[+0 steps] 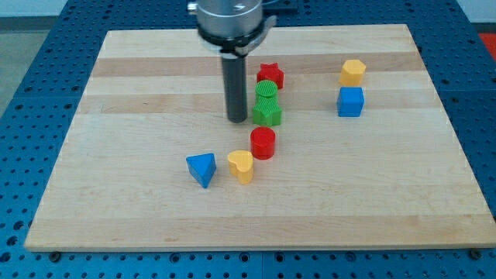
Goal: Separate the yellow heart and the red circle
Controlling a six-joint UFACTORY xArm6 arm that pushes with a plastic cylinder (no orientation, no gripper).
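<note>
the yellow heart (pixel 242 166) is lying just below and to the view's left of the red circle (pixel 263 143), the two nearly touching near the board's middle, so the pair's line is running diagonally; which way the heart is pointing cannot be told. the arm has no hand to open or close, only a rod, and my tip (pixel 238 120) is sitting above the pair, just beside the green block (pixel 267 114), nearer the circle.

You have my tip (pixel 237 120) just left of the star (pixel 267 114), the circle (pixel 263 143) below it toward the view's bottom, touching the heart (pixel 242 166), with the triangle (pixel 202 169) further left.
</note>
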